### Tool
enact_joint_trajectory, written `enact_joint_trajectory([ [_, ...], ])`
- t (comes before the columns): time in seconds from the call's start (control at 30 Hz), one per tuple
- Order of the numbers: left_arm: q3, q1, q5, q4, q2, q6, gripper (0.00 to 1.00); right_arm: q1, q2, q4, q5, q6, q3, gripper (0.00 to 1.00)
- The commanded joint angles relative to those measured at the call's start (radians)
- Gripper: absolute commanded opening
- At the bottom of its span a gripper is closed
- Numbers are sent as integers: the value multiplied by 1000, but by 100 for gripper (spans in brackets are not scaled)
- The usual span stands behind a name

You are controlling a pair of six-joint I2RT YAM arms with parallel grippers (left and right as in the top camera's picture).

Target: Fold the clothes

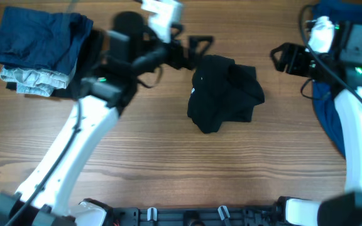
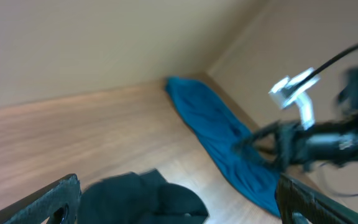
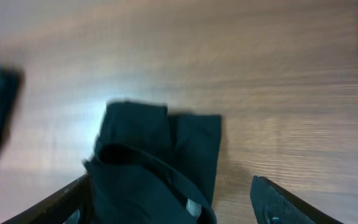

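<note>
The black shirt lies crumpled in a heap at the middle of the table, with a small white mark on its left side. My left gripper hovers just behind its upper left edge, jaws wide open and holding nothing. In the left wrist view the black shirt sits low between the spread fingers. My right gripper is open to the right of the shirt, clear of it. In the right wrist view the black shirt lies ahead of the right gripper. The royal-blue garment lies at the right edge, partly under the right arm.
A stack of folded clothes, navy on top and grey beneath, rests at the back left corner. The left arm crosses the left half of the table. The blue garment stretches toward the far wall in the left wrist view.
</note>
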Motion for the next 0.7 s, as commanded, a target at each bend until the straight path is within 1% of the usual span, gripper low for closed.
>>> enact_joint_trajectory([
  [0.0, 2, 56, -5, -64, 22, -5, 100, 41, 156, -5, -89, -314, 11, 77],
  [0.03, 2, 63, -5, -80, 27, -5, 100, 49, 193, -5, -90, -348, 11, 77],
  [0.13, 2, 68, -5, -121, 42, 51, 100, 71, 286, -1, -101, -428, 11, 73],
  [0.23, 2, 68, -6, -145, 54, 52, 100, 99, 344, 1, -108, -508, 10, 72],
  [0.33, 2, 68, -6, -147, 57, 74, 100, 110, 364, 32, -105, -522, 5, 65],
  [0.4, 2, 68, -9, -147, 57, 74, 100, 111, 368, 81, -105, -517, -5, 51],
  [0.43, 2, 68, -10, -148, 57, 74, 100, 110, 368, 99, -104, -507, -5, 38],
  [0.47, 2, 68, -10, -148, 57, 74, 100, 110, 368, 128, -92, -475, -5, 21],
  [0.5, 2, 68, -10, -148, 57, 74, 100, 109, 368, 154, -77, -443, -5, 9],
  [0.53, 2, 68, -10, -148, 59, 74, 100, 109, 368, 177, -74, -422, -5, 4],
  [0.67, 2, 68, -14, -154, 63, 74, 100, 102, 368, 223, -77, -352, -5, 4],
])
